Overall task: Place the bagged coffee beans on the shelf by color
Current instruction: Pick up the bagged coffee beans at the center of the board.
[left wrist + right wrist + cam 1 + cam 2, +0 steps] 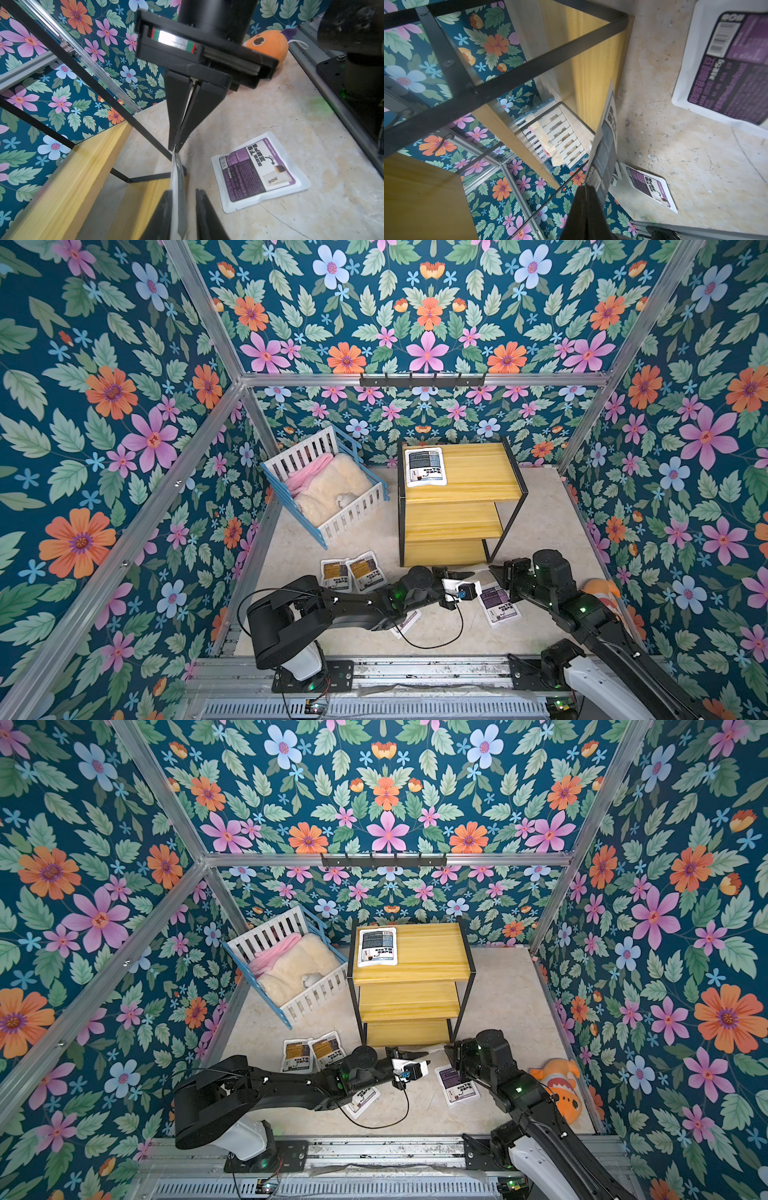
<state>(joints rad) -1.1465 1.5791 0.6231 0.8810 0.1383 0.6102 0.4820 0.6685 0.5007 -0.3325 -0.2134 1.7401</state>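
The beige floor (540, 531) carries the shelf (478, 485), a crib (357, 514), two yellow-brown pouches (335, 573) touching side by side, a purple pouch (497, 603), a second purple pouch (405, 624) partly hidden, and an orange plush (559, 1085) by the wall. A blue-grey pouch (425, 467) lies flat on the shelf's top board, at a rear corner.

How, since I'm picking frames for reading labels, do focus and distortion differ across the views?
In both top views the light is even and the shelf sharp, though the aluminium posts splay with wide-angle distortion; in the left wrist view the purple pouch is crisp while the edge-on grey-labelled pouch blurs close up; in the right wrist view that purple pouch looks softer.
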